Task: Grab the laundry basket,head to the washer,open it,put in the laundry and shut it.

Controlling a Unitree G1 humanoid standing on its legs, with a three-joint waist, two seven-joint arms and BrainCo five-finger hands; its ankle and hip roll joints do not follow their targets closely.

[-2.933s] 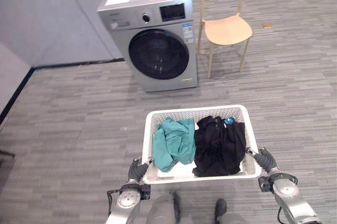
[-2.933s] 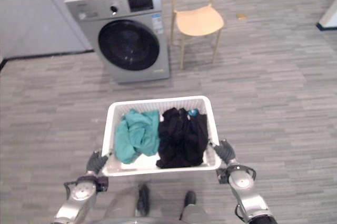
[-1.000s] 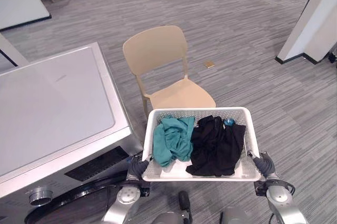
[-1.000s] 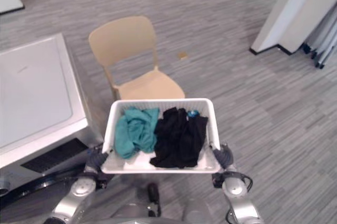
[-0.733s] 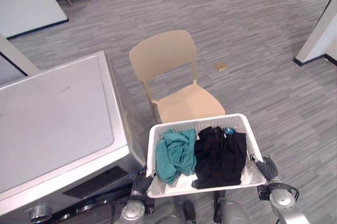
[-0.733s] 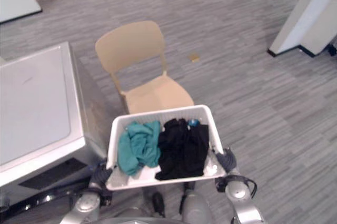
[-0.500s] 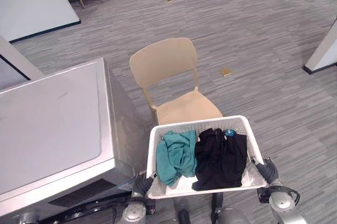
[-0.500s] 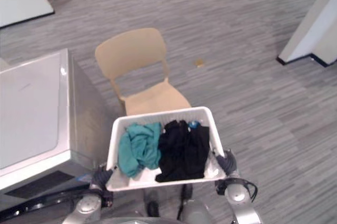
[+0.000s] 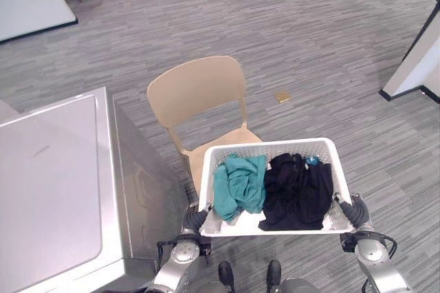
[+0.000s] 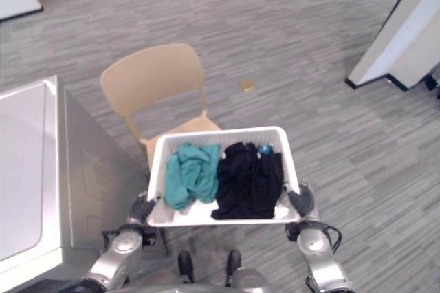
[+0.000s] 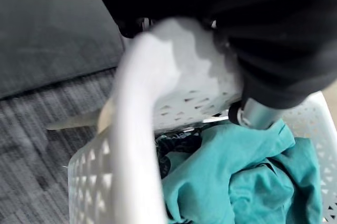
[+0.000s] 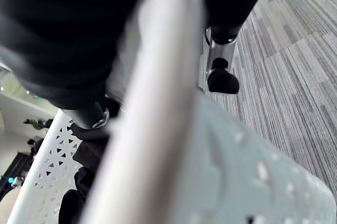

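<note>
The white basket [image 9: 275, 150] is held up in front of the robot, gripped at its two short ends. The left robot hand [image 9: 194, 220] is clenched on the basket's left end — in the left wrist view its dark-covered fingers wrap over the white rim beside the perforated wall. The right robot hand [image 9: 349, 210] is clenched on the right end, and in the right wrist view the rim runs straight through its grasp.

Inside the basket lie two bundles side by side, touching: a teal garment [image 9: 238, 185] on the left half and a black garment [image 9: 298, 192] on the right half. A small blue item [image 9: 313, 160] sits at the far right corner, just against the black cloth. Bare white basket floor shows at the near edge, in front of both bundles.

The washer [image 9: 62, 190] stands to the robot's left, seen from above — its flat grey top and its silver side panel face the camera, and the side panel is near the basket's left end. Its door cannot be seen from here.

Just past the basket's far rim stands a tan chair [image 9: 199, 95], its backrest away from the robot and its seat partly hidden under the basket. The chair is right beside the washer's side. The floor [image 9: 330, 52] is grey striped carpet, with a small tan tile [image 9: 282, 96] lying on it beyond the chair. A white pillar [image 9: 419, 66] rises at the far right.
</note>
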